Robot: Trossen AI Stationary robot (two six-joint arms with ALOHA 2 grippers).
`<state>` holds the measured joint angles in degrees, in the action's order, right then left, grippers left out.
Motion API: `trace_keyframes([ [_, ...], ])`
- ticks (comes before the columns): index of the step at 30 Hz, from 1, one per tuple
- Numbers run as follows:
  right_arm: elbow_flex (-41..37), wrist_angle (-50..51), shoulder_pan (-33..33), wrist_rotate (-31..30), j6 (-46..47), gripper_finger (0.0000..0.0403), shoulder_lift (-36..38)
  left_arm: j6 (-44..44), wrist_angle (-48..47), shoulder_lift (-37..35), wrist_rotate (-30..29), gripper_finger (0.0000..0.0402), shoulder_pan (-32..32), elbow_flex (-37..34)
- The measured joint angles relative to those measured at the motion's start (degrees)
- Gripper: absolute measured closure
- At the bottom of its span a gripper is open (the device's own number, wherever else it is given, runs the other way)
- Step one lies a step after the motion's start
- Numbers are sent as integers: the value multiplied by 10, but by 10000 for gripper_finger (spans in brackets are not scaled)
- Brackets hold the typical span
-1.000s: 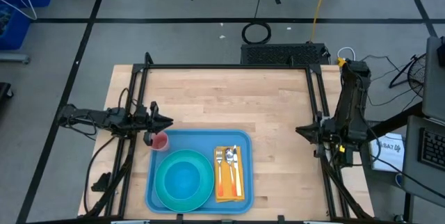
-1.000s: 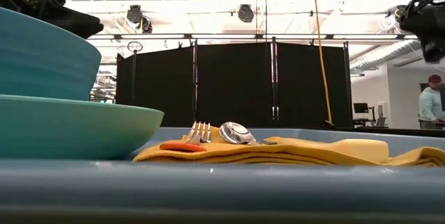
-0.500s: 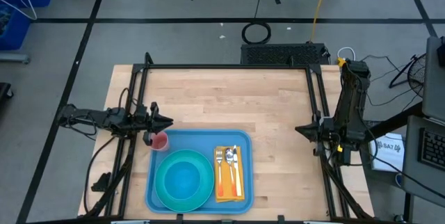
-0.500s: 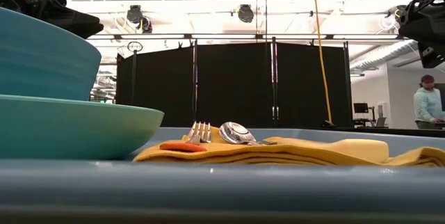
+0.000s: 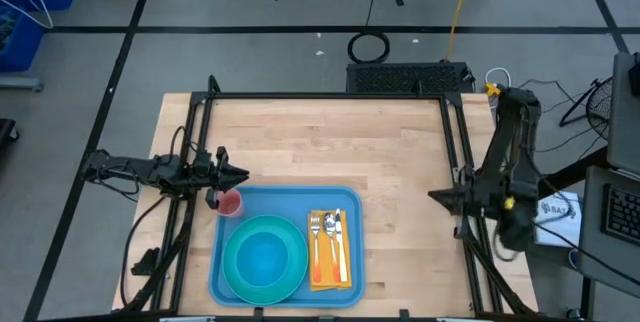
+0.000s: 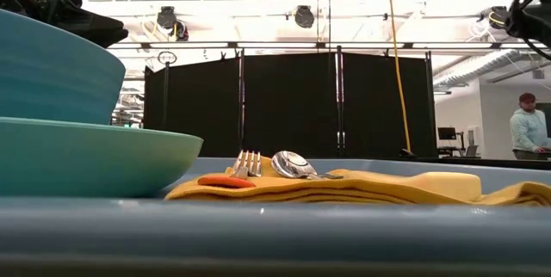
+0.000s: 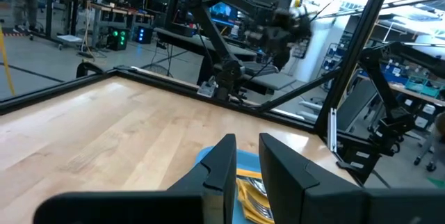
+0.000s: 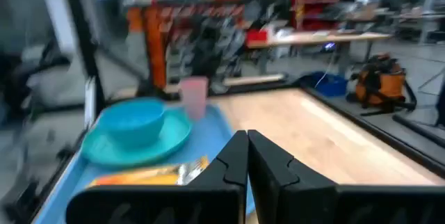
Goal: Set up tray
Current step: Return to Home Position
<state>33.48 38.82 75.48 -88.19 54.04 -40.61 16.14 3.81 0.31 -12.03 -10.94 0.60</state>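
Observation:
The light-blue tray (image 5: 298, 206) lies flat on the wooden table near its front edge. On it stand a teal plate (image 5: 240, 277) with a teal bowl (image 5: 265, 255), a pink cup (image 5: 230, 202) at the far left corner, and a yellow napkin (image 5: 322, 262). A fork, spoon and knife (image 5: 334, 230) lie on the napkin. My left gripper (image 5: 240, 174) hovers level just beyond the tray's far left corner, open and with nothing between its fingers (image 7: 224, 156). My right gripper (image 5: 433, 196) is shut and bare, raised at the table's right edge, pointing toward the tray (image 8: 217, 123).
A dark metal frame (image 5: 330, 97) runs round the table and carries both arms. Bare wood (image 5: 330, 142) stretches from the tray to the far edge. A person (image 6: 525, 126) stands in the room far beyond the table. A black box (image 5: 408, 77) sits past the far edge.
My right arm has risen and swung a little toward the table's right and near edges; in the low view it has climbed toward the top corner. The tray and everything on it have stayed where they were.

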Motion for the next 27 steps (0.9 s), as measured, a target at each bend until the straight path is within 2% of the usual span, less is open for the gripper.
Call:
trace_keyframes([
  [1,12,-57,-12,28,-82,403,0,0,0,0,0,334,0,0],
  [3,24,-194,-46,122,-248,403,-1,0,-1,0,0,334,0,0],
  [5,21,-336,-85,275,-403,403,-1,-1,-3,0,0,334,0,0],
  [7,8,-459,-121,425,-504,403,-2,-2,-4,0,0,334,0,0],
  [9,-10,-544,-156,511,-560,403,-1,-5,-5,0,0,334,0,0],
  [11,-35,-587,-198,546,-570,403,-1,-9,-6,0,0,334,0,0],
  [14,-94,-618,-288,600,-529,403,-5,-10,-9,0,1,334,0,1],
  [21,-227,-818,-565,860,-453,403,-4,-14,-12,0,2,334,0,1],
  [24,-261,-843,-667,941,-437,403,2,-16,-16,1,7,334,0,2],
  [27,-287,-835,-754,986,-425,403,12,-25,-17,1,20,334,0,2],
])
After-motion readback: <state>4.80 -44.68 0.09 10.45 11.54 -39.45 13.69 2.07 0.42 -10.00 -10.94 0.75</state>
